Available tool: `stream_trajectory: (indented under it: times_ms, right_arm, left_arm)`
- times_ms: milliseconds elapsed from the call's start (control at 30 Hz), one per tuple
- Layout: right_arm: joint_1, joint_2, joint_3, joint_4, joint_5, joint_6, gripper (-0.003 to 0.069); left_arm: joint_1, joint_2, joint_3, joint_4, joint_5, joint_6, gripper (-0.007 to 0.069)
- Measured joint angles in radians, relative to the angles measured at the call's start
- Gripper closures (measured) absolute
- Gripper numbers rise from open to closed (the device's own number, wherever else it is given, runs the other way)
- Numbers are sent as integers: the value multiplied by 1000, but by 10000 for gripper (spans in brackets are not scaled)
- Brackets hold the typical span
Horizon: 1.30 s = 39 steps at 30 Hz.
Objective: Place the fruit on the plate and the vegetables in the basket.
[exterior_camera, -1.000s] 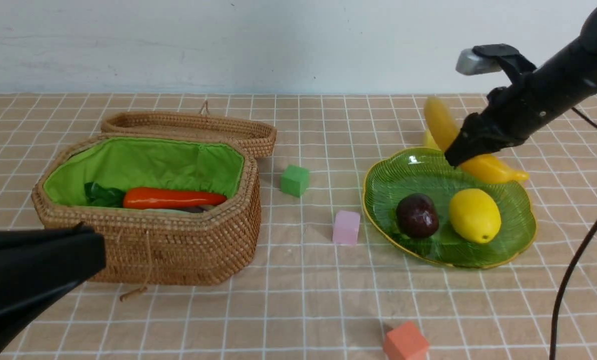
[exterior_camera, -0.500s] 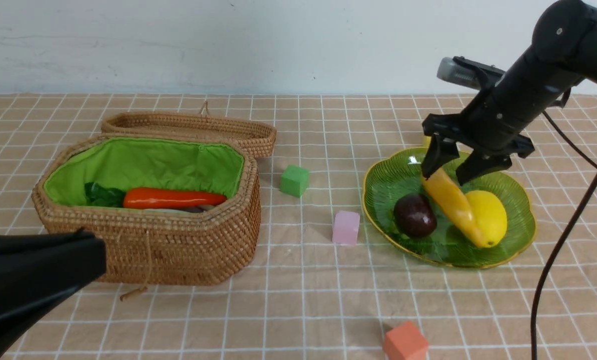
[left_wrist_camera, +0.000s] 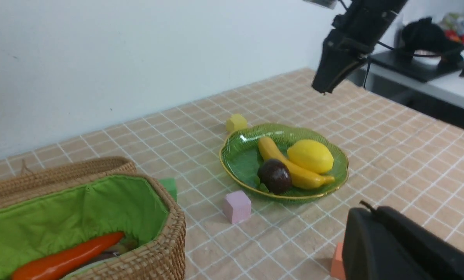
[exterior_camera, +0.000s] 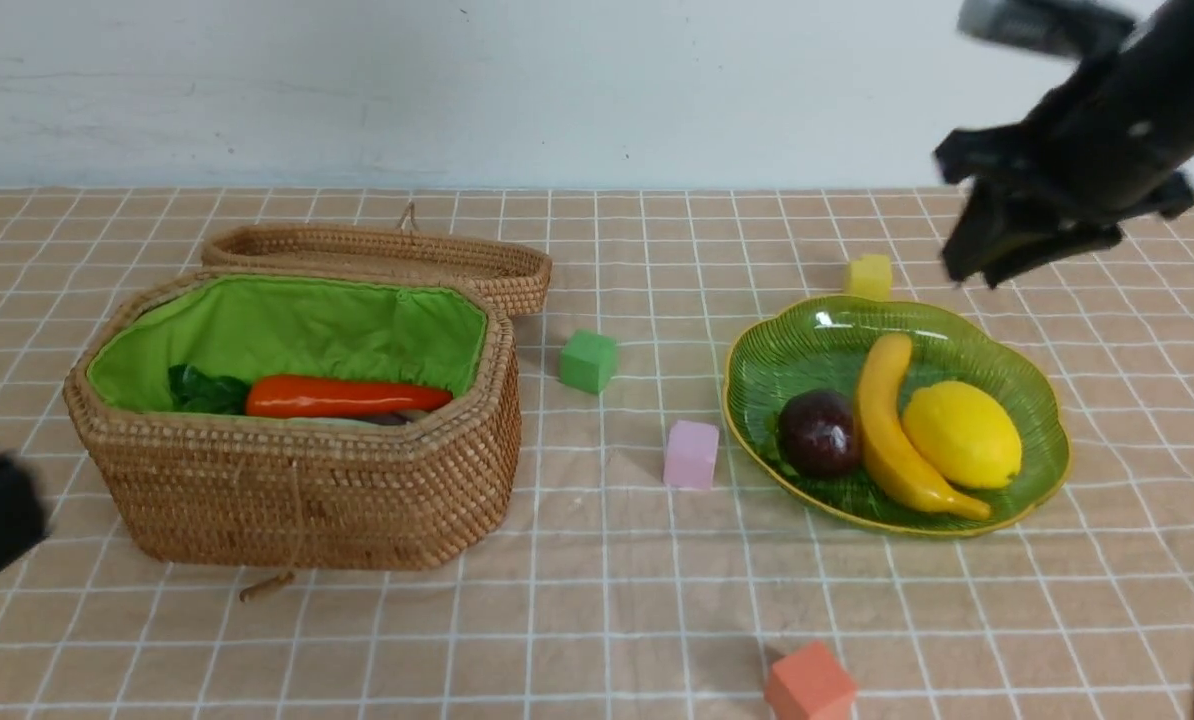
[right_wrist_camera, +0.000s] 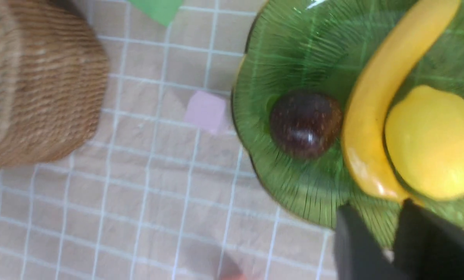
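Down into the plate (exterior_camera: 769,474) has gone the banana (exterior_camera: 892,430), which a second ago hung from the right gripper (exterior_camera: 969,262) above the rim; that gripper has since backed off, up and away, blurred by its motion. It carries nothing, and its fingertips stand a little apart. The left gripper (left_wrist_camera: 366,208) is clenched with nothing between its fingers, and its arm has drawn back toward the edge of the front view.

The banana lies between the mangosteen (exterior_camera: 818,433) and the lemon (exterior_camera: 962,434), so all three fruits are on the plate. In the basket (exterior_camera: 307,500) the carrot (exterior_camera: 347,396) shows plainly against the green lining, with something dark and something pale under it, probably the eggplant and the radish, though too little shows to be sure. The task looks finished, or nearly so; likely only the arms' retreat is left.

The desk (exterior_camera: 597,600) wears a tan cover with a white grid. Foam cubes, green (exterior_camera: 588,361), pink (exterior_camera: 692,455), yellow (exterior_camera: 868,277) and red (exterior_camera: 811,682), sit on it, and the woven lid (exterior_camera: 377,255) rests behind the basket. A plain pale wall (exterior_camera: 597,90) rises beyond, and the left wrist view catches another counter (left_wrist_camera: 453,91) with dark equipment.
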Motion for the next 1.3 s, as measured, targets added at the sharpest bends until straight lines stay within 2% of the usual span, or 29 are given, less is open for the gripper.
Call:
stream_trajectory:
  times_ms: [33, 67, 100, 133, 300, 433, 467, 600, 667, 733, 767, 867, 1133, 1300]
  right_arm:
    - [0, -89, 68, -2, 1, -3, 599]
    - [0, -89, 80, -2, 1, -3, 608]
    - [0, -212, 202, -4, 7, -6, 659]
    - [0, -226, 216, -4, 8, -6, 662]
    - [0, -637, 599, -14, -22, 7, 661]
    - [0, -887, 816, -16, -52, 31, 659]
    - [0, -1017, 901, -24, -61, 67, 659]
    - [0, -1227, 1062, -61, -111, 162, 658]
    - [0, -1332, 1138, -83, -188, 216, 656]
    - [0, -1377, 1172, -87, -238, 240, 655]
    - [0, -1457, 1233, -90, -343, 265, 655]
    - [0, -1573, 1323, -91, -474, 272, 648]
    - [0, -1710, 1487, -83, -614, 281, 640]
    - [0, -1712, 1583, -169, -760, 262, 661]
  left_arm:
    - [0, -74, 51, 6, -8, -22, 637]
    - [0, -84, 59, 8, -10, -26, 637]
    - [0, -162, 124, 11, -34, -51, 637]
    - [0, -171, 141, 11, -42, -54, 637]
    - [0, -311, 333, 27, -183, -84, 637]
    - [0, -313, 410, 29, -238, -87, 637]
    - [0, -313, 439, 29, -249, -90, 637]
    - [0, -313, 497, 29, -244, -90, 637]
    - [0, -313, 529, 29, -240, -90, 637]
    - [0, -313, 542, 29, -235, -90, 637]
    - [0, -313, 561, 29, -227, -90, 637]
    - [0, -313, 585, 29, -208, -90, 637]
    - [0, -313, 616, 29, -146, -90, 637]
    - [0, -313, 618, 29, -114, -90, 637]
